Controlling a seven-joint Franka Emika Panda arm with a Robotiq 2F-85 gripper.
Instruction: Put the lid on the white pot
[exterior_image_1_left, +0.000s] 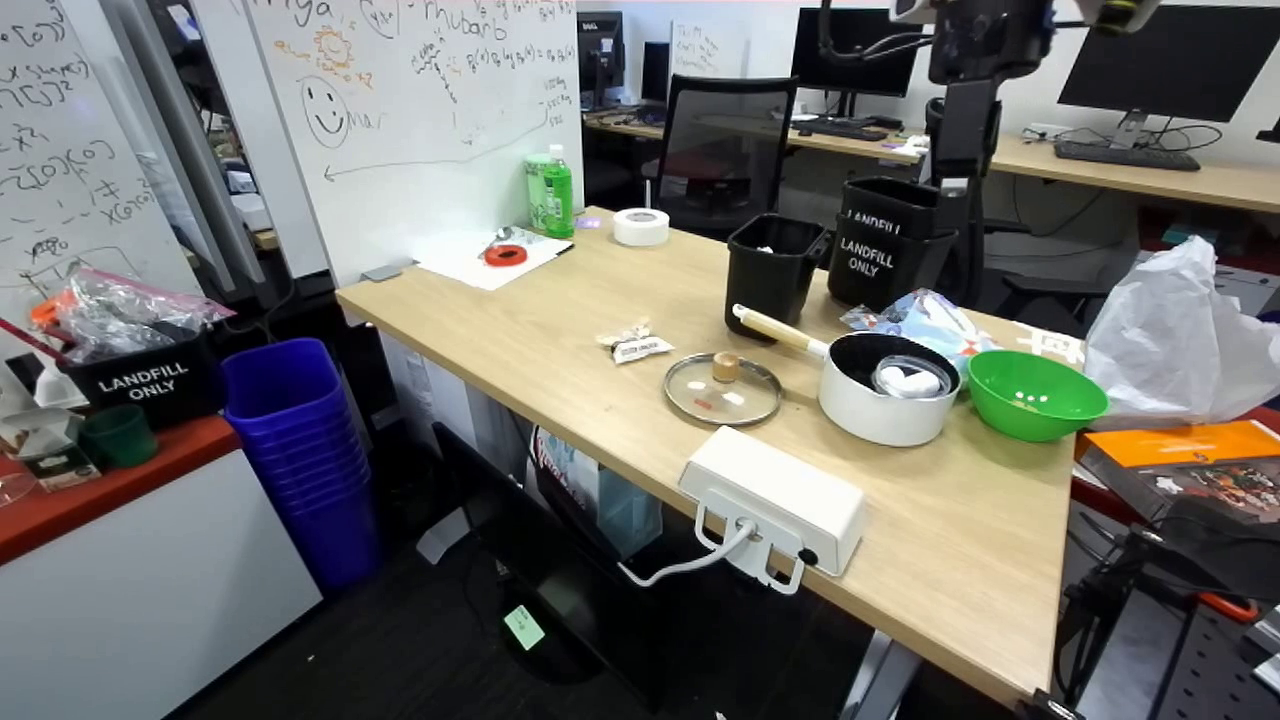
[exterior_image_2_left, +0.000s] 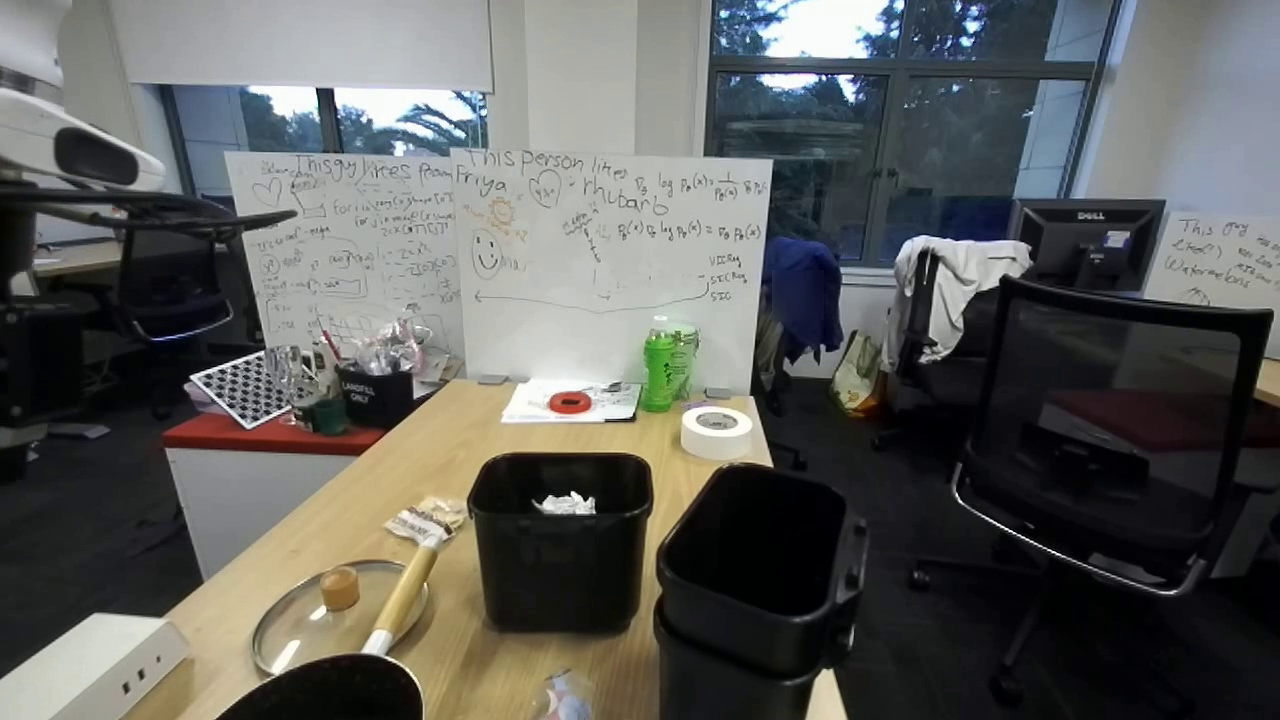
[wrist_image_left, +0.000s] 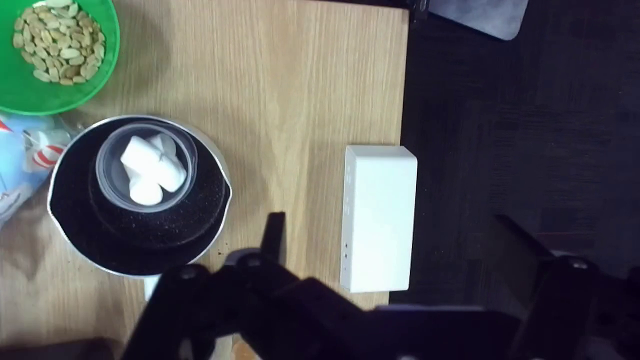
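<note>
The lid is a glass disc with a metal rim and wooden knob. It lies flat on the table in both exterior views (exterior_image_1_left: 703, 392) (exterior_image_2_left: 300, 632); in the wrist view its knob (wrist_image_left: 243, 351) peeks out at the bottom, the rest hidden by the gripper. The white pot (exterior_image_1_left: 880, 418) stands beside the lid, its wooden handle pointing away from the green bowl. The pot also shows in the wrist view (wrist_image_left: 150, 245), holding a clear cup of white pieces (wrist_image_left: 155, 165). My gripper (wrist_image_left: 389, 217) is open and empty, high above the table (exterior_image_1_left: 953, 188), with the white box beneath it.
A white box (exterior_image_1_left: 775, 490) sits at the table edge near the lid. A green bowl (exterior_image_1_left: 1035, 395) with nuts stands by the pot. Black bins (exterior_image_2_left: 560, 560) (exterior_image_2_left: 760, 570) stand behind the handle. A blue bag (exterior_image_1_left: 935, 325) and a small wrapper (exterior_image_1_left: 638, 345) lie nearby.
</note>
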